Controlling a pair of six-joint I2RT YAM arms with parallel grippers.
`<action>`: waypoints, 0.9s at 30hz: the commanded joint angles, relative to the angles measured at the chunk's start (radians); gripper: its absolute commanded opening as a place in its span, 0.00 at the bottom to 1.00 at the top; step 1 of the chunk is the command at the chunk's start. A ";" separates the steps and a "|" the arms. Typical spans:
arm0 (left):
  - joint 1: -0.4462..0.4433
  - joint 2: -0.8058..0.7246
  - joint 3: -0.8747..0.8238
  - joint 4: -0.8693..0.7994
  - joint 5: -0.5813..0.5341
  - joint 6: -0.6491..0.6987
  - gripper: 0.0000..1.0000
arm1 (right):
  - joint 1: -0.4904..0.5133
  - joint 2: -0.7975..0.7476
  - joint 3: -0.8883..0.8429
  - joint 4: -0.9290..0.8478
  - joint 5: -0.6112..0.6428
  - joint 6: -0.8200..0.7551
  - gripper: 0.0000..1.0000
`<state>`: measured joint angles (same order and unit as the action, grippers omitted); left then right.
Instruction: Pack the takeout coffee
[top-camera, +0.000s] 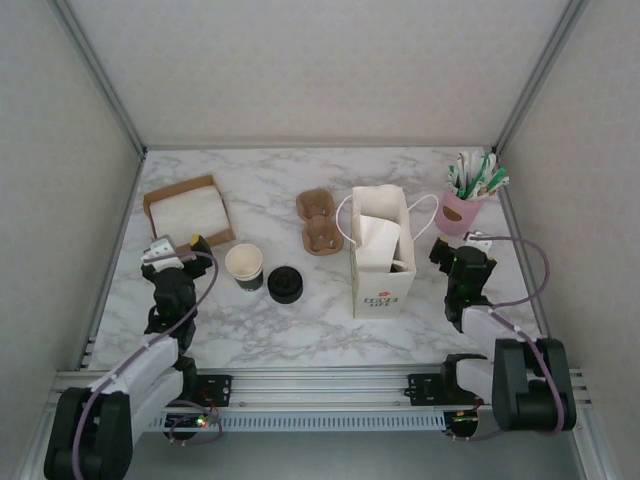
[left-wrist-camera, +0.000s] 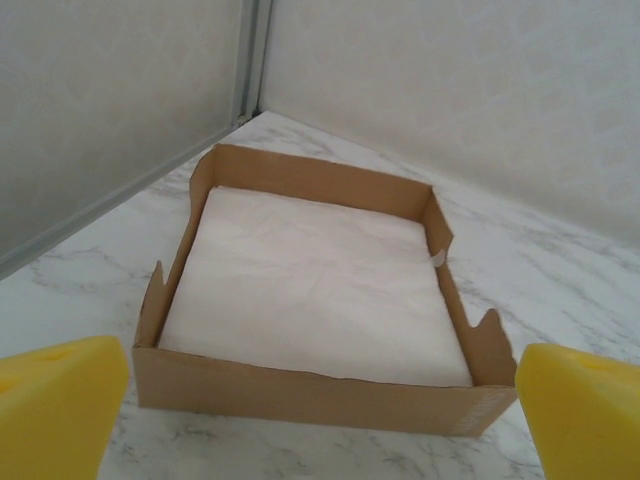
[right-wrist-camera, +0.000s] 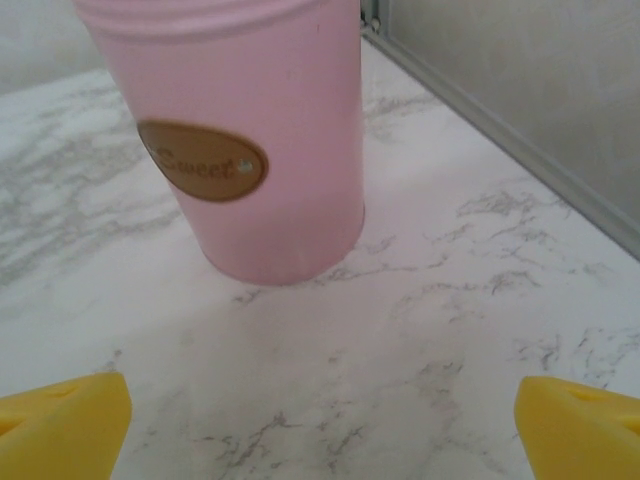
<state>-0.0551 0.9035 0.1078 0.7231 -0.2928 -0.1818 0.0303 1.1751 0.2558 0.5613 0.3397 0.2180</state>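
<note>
Takeout coffee, top view: stack of black lids on white marble table, pale enclosure walls around. Lidless cup just beside it on left, paper bag near on right. Left gripper sits left of cup and lids, apart. Right gripper is well apart, bag between.

Left wrist view: yellow fingertips spread wide, nothing held, cardboard tray ahead.

Right wrist view: fingertips spread wide, nothing held, pink tin ahead.
</note>
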 joint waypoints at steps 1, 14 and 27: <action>0.024 0.085 0.012 0.143 0.012 0.019 0.99 | -0.007 0.079 0.030 0.134 -0.012 -0.027 0.99; 0.042 0.470 0.087 0.482 0.007 0.102 0.99 | 0.088 0.310 0.104 0.290 -0.064 -0.188 0.99; 0.044 0.633 0.070 0.664 0.084 0.141 0.99 | 0.093 0.371 0.108 0.338 -0.092 -0.204 0.99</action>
<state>-0.0216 1.5089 0.1734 1.3212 -0.2527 -0.0666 0.1268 1.5375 0.3454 0.8680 0.2573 0.0288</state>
